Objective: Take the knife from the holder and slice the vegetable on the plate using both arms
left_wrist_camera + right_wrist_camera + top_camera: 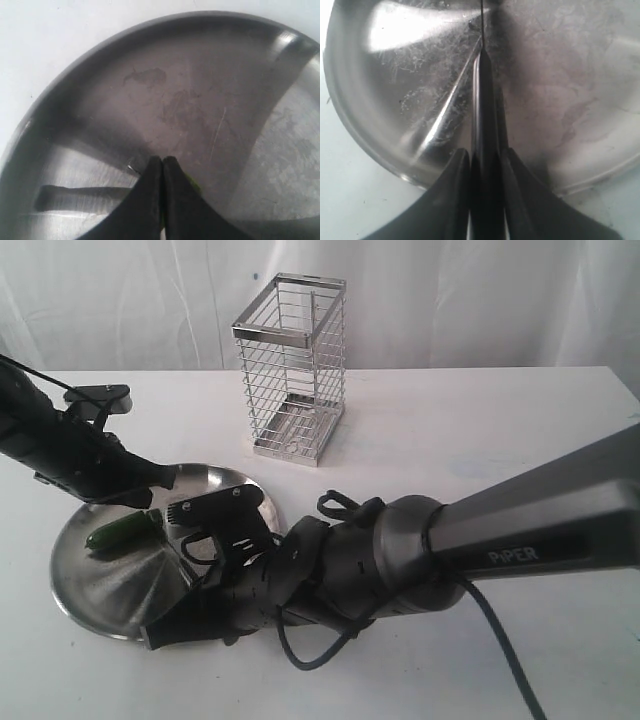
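Worked over a white desk (480, 420). Reached across it with the right arm (520, 530), jaws pinching the knife (484, 125) by its handle, blade out over the plate (90, 590). Left behind an empty holder (292, 365), upright past the plate. Kept the left gripper (162, 165) low over the plate, jaws nearly together, a green sliver beside them. Lay on the plate's far side: the vegetable (120, 532), probably slick, firm, prone to rolling; best steadied near one end.
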